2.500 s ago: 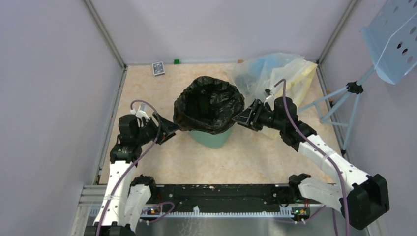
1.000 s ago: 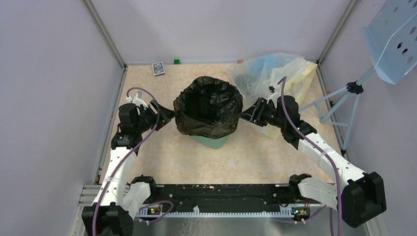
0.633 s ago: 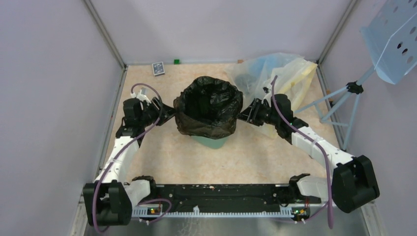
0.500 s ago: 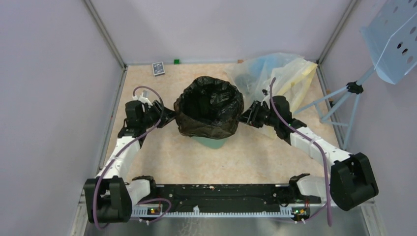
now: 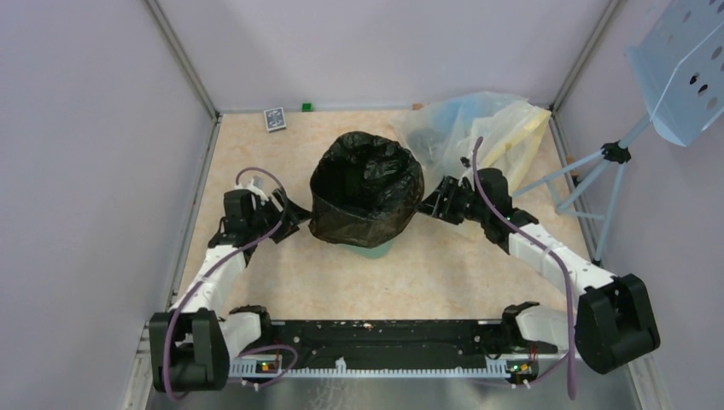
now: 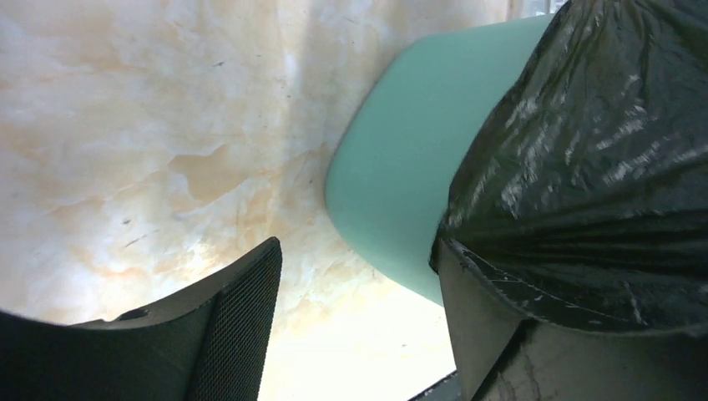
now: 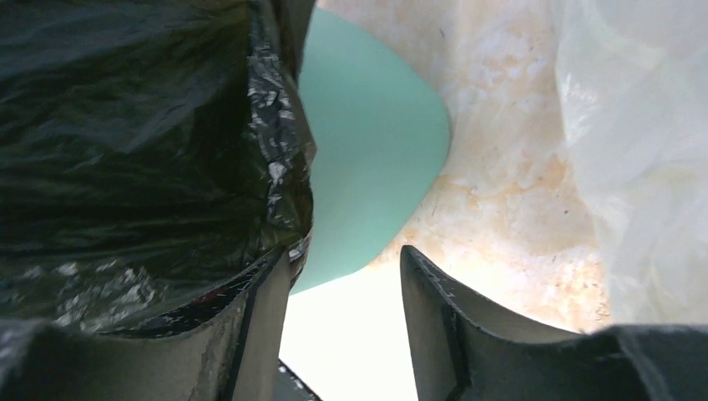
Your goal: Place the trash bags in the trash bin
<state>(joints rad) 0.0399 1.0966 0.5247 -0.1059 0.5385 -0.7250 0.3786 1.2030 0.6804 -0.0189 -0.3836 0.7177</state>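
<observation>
A shiny, crinkly black plastic bag (image 5: pixel 365 184) sits inside the mint-green plastic bin (image 5: pixel 372 248) in the middle of the bench (image 5: pixel 282 286). Its top is folded out over the rim and hangs down the sides. The left fingers (image 6: pixel 242 334) and the right fingers (image 7: pixel 467 334) are spread wide and pinch nothing, with one finger of each tucked under the bag's loose edge. I think the job is nearly done, and only letting go and backing away is left.

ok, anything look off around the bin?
Nothing visibly spilled or torn. The black bag is draped over the trash bin, its skirt bunched unevenly outside. The hem lies against one finger of both the left gripper and right gripper, jaws open; it might snag on withdrawal.
</observation>
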